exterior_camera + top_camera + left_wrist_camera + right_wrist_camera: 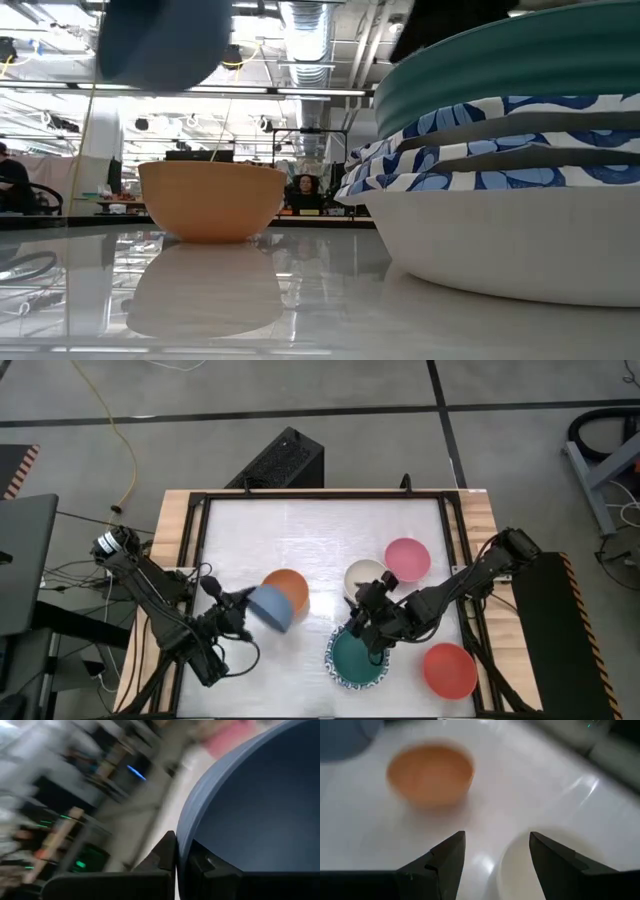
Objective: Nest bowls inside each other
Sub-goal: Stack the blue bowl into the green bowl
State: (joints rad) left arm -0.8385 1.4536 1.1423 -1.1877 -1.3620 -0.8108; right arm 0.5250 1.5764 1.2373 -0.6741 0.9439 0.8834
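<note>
Left gripper (243,603): jaws clamped on the rim of the blue bowl (272,607), one finger (162,852) outside the wall, the other inside; the bowl hangs tilted above the table (300,530), clear of the surface in the low view. Orange bowl (288,589): upright on the table, just beyond the held blue bowl, partly overlapped by it from above. Green bowl (357,656): nested as the top bowl of a stack of blue-patterned white bowls (480,160), directly beside the right jaws. Right gripper (360,622): jaws spread wide, holding nothing, poised at the stack's edge nearest the cream bowl (363,576), which stands just ahead of the jaws. Pink bowl (408,558): upright, beside the cream bowl on its outer side. Red bowl (449,669): upright, apart from the stack, behind the right jaws.
</note>
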